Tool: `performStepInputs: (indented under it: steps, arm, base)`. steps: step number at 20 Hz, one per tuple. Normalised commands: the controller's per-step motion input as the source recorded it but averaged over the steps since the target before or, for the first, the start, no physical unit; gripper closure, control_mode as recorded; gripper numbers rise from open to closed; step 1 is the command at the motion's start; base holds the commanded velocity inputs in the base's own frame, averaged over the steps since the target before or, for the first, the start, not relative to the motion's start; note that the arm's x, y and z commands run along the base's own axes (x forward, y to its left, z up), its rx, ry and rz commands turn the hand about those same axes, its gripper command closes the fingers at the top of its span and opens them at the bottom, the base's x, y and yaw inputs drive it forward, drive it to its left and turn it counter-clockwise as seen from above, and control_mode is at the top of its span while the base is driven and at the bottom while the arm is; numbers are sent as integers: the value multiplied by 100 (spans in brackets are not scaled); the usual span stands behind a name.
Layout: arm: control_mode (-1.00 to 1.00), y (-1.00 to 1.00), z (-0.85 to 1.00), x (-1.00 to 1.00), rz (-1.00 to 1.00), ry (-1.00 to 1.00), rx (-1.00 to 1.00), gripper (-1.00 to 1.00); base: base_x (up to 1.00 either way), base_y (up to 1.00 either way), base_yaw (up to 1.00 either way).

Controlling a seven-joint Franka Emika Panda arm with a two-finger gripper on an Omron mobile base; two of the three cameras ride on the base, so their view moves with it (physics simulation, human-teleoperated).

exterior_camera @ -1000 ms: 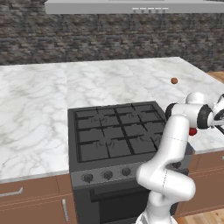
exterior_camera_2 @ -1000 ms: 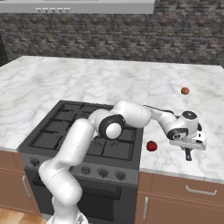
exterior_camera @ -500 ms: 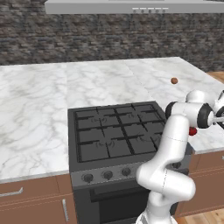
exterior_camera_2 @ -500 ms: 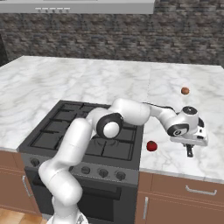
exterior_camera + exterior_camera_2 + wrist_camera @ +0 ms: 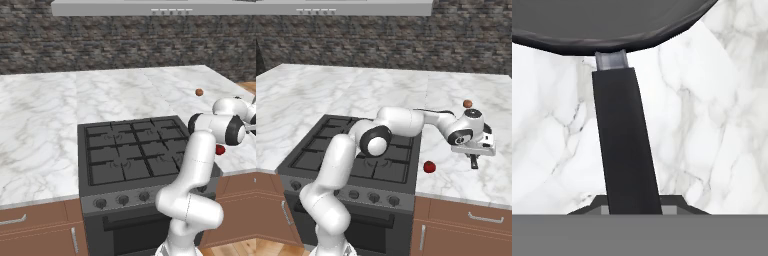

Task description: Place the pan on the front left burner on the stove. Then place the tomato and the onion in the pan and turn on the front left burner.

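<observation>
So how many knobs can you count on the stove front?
4 in the right base view, in one row along the stove front panel: one, next, next, rightmost. The arm may hide some in the left base view.

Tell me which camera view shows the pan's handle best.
The hand view: the pan's handle runs straight up the picture to the pan's rim. The right base view shows a short dark stub below the gripper. The left base view gives nothing clear of it.
</observation>
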Motion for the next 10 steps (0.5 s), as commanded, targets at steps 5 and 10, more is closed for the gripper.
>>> performStepInputs:
  steps: [5, 10]
  arm:
    - [-100, 32, 44, -18, 2, -6, 0, 100]
    - [-100, 53, 37, -23, 2, -5, 0, 100]
  base:
    - [0, 0, 0]
    - [0, 0, 0]
